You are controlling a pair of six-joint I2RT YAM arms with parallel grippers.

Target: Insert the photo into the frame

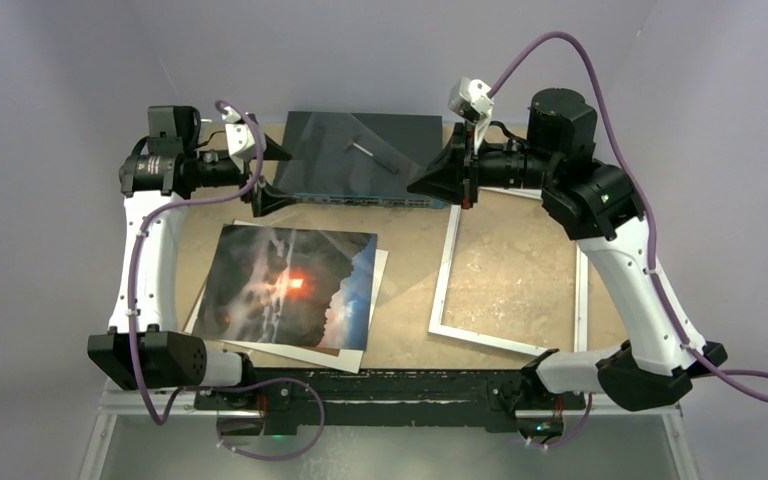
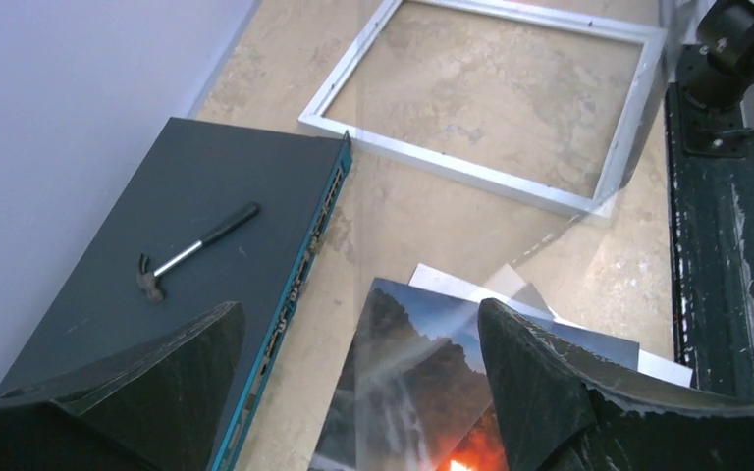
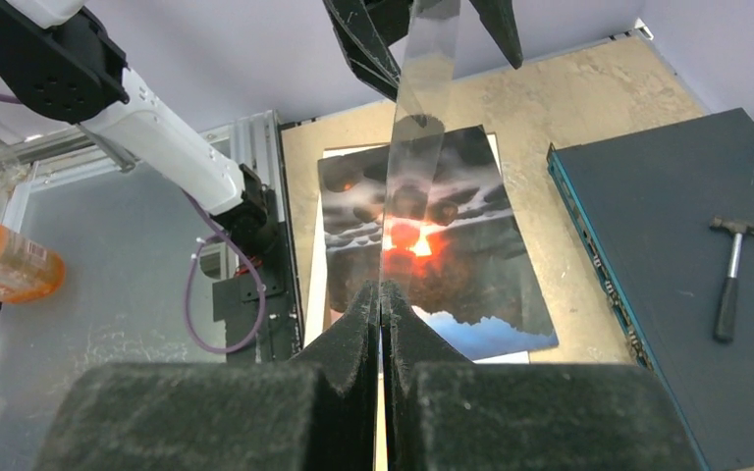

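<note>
The photo lies flat on the table at left, on top of a white sheet; it also shows in the left wrist view and the right wrist view. The white frame lies empty on the table at right, its border also in the left wrist view. My right gripper is shut on the edge of a clear pane and holds it in the air on edge. My left gripper is open, its fingers on either side of the pane's far end.
A dark flat switch box lies along the back wall with a small hammer on it. An orange bottle lies off the table by the arm bases. Walls close in at the back and both sides.
</note>
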